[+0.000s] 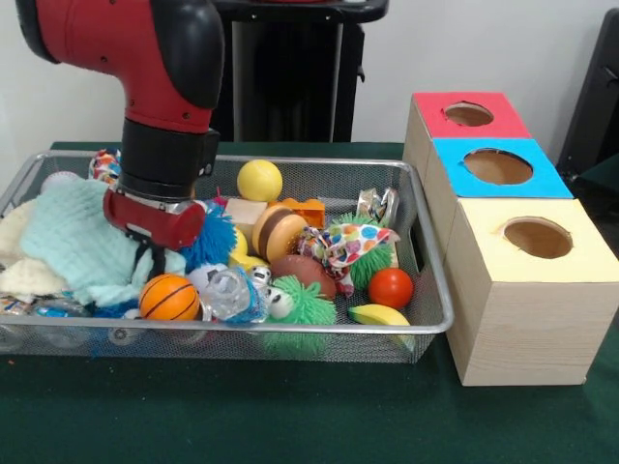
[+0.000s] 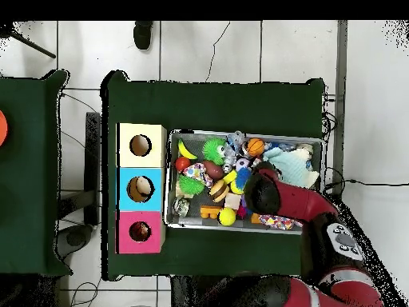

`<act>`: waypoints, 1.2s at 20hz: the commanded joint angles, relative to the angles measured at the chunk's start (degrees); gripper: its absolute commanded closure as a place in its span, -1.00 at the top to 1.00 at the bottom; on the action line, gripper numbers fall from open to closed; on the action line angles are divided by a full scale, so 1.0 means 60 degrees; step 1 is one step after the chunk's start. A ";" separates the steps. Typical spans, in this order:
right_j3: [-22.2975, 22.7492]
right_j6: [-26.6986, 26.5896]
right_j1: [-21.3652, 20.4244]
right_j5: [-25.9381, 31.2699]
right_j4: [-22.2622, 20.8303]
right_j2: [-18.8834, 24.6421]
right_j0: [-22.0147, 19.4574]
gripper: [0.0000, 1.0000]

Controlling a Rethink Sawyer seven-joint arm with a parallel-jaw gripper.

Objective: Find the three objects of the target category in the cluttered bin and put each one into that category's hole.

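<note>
The wire mesh bin point(image 1: 426, 324) is full of toys. My gripper point(image 1: 150, 259) reaches down into its left part, between a pale blue cloth point(image 1: 68, 237) and a blue fuzzy ball point(image 1: 210, 242), just above an orange basketball point(image 1: 169, 297). Its tips are buried in the clutter. Farther right lie a yellow ball point(image 1: 259, 180), a burger toy point(image 1: 279, 232), a red ball point(image 1: 391, 287) and a banana point(image 1: 379, 315). To the right stand three boxes with holes: red point(image 1: 469, 114), blue point(image 1: 497, 166) and yellow point(image 1: 538, 237). In the overhead view the arm point(image 2: 268, 192) covers part of the bin's right half.
A green fuzzy ball point(image 1: 305, 304), a brown football point(image 1: 305, 271), an orange block point(image 1: 308, 211) and a foil packet point(image 1: 377, 205) crowd the bin's right half. The green cloth covers the table point(image 1: 290, 416). Something pale shows inside the blue hole point(image 2: 140, 189).
</note>
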 commanded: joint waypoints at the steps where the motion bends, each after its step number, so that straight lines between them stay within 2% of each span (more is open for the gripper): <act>1: 0.1764 -0.1312 0.1190 0.2845 -0.0483 0.4060 -0.0939 -1.00; 3: 0.1784 -0.1526 0.1333 0.3205 -0.0446 0.4391 -0.1225 -1.00; 5: 0.1829 -0.1407 0.1334 0.3360 -0.0324 0.4463 -0.1209 -1.00; 11: 0.1951 -0.0616 0.1213 0.3446 -0.0060 0.4387 -0.0938 -1.00; 14: 0.1923 -0.0134 0.0965 0.3356 0.0011 0.4013 -0.0511 -1.00; 19: 0.1907 0.0855 0.0567 0.3851 0.0668 0.3221 0.0286 -1.00; 24: 0.1940 0.1342 0.0216 0.4160 0.1141 0.2551 0.0938 -1.00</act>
